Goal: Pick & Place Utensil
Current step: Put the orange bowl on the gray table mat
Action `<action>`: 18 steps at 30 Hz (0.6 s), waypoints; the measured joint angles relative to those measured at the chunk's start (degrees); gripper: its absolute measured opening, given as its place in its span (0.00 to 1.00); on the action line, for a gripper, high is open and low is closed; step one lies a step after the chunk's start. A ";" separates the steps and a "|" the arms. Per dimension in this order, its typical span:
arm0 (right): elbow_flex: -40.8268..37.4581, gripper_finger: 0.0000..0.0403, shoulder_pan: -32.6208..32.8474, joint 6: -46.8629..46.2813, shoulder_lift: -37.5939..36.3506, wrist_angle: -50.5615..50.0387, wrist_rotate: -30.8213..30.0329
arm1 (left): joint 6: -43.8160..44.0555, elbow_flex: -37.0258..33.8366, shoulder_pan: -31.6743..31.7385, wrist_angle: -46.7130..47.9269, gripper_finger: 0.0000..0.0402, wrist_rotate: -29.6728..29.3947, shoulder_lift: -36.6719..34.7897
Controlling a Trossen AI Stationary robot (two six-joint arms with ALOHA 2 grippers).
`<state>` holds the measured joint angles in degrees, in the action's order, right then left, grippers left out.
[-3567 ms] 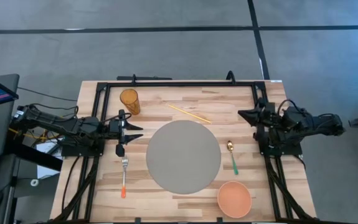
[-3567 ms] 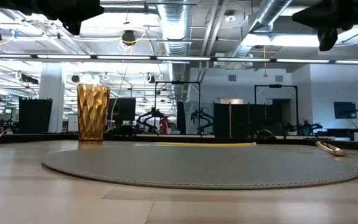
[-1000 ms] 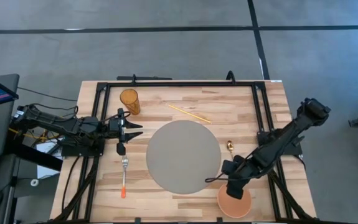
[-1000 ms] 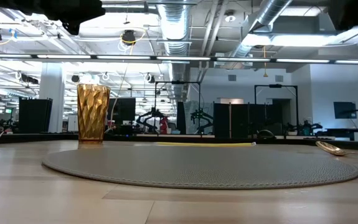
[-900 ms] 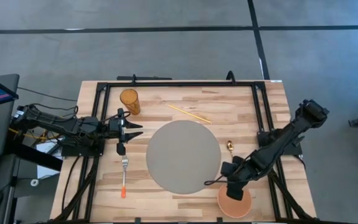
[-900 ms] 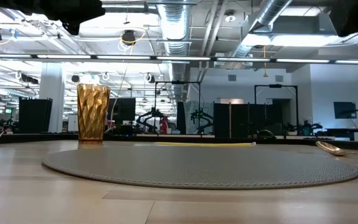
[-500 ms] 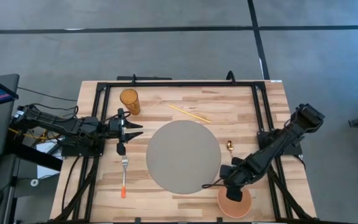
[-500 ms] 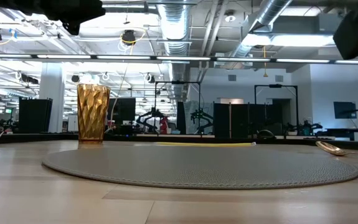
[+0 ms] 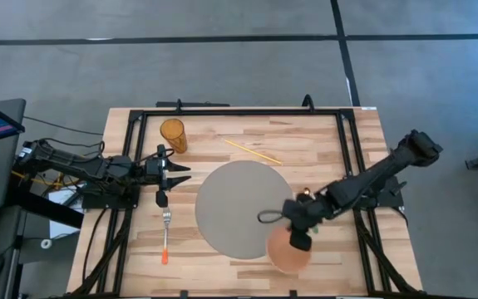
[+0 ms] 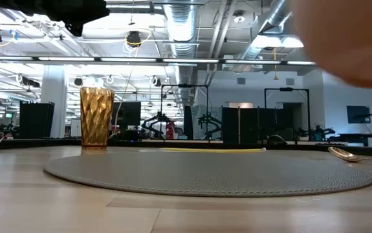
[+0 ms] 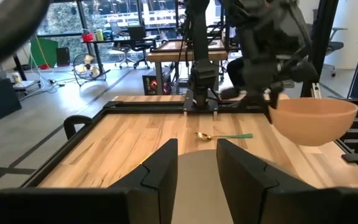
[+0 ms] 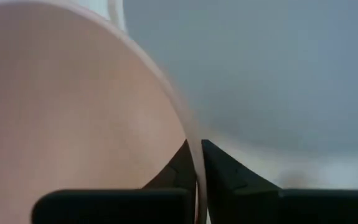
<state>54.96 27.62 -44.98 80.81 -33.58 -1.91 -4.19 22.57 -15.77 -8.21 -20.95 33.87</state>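
Observation:
The peach bowl (image 9: pixel 288 249) hangs in the air over the near right edge of the round grey placemat (image 9: pixel 239 208), held by my right gripper (image 9: pixel 298 226), which is shut on it. In the left wrist view the bowl (image 11: pixel 312 119) is clear of the table. The green-handled spoon (image 11: pixel 222 135) lies on the wood right of the mat, mostly hidden under the right arm in the high view. The orange-handled fork (image 9: pixel 165 237) lies left of the mat. My left gripper (image 9: pixel 172 174) waits open at the table's left edge. My right gripper pinches the bowl's rim (image 12: pixel 195 163), one finger inside the bowl (image 12: pixel 177 163) and one outside (image 12: pixel 223 167). The fingers come from above, pointing down, at the rim's far side (image 11: pixel 272 104). The bowl is lifted clear and hangs upright below the fingers.
An amber glass (image 9: pixel 172 133) stands at the far left of the table. Yellow chopsticks (image 9: pixel 253 151) lie beyond the mat. Black frame rails (image 9: pixel 239 110) run along the far, left and right edges. Bare wood shows at the near right corner (image 9: pixel 338 270).
My right gripper has risen and moved from the near right corner toward the left and far edges, carrying the bowl. The bowl, resting on the wood a second ago, is now lifted clear and hangs over the mat's near right edge.

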 joint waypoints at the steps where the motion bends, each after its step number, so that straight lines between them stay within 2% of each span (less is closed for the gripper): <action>1: 1.07 0.01 -1.26 3.15 -0.21 0.13 -2.97 | 0.00 0.00 0.00 0.00 0.28 0.00 0.00; 4: 4.85 0.03 -5.98 6.00 0.16 0.27 -12.55 | -0.02 0.00 0.00 -0.13 0.28 0.00 0.00; 6: 7.39 0.04 -10.38 6.06 1.36 0.36 -12.97 | -0.02 0.00 0.00 -0.25 0.28 0.00 0.00; 9: 10.90 0.03 -16.31 7.09 4.63 0.10 -7.25 | -0.02 0.00 0.00 -0.42 0.28 0.00 -0.01; 14: 16.57 0.01 -21.92 11.56 12.45 -0.71 7.33 | 0.10 0.00 0.00 -0.42 0.28 0.00 -0.02; 18: 19.90 0.02 -23.07 16.50 19.21 -4.29 9.78 | 0.00 0.00 0.00 -0.40 0.28 0.00 0.00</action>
<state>74.86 4.55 -28.49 100.02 -37.87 7.88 -4.19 22.57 -15.77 -8.61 -20.95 33.87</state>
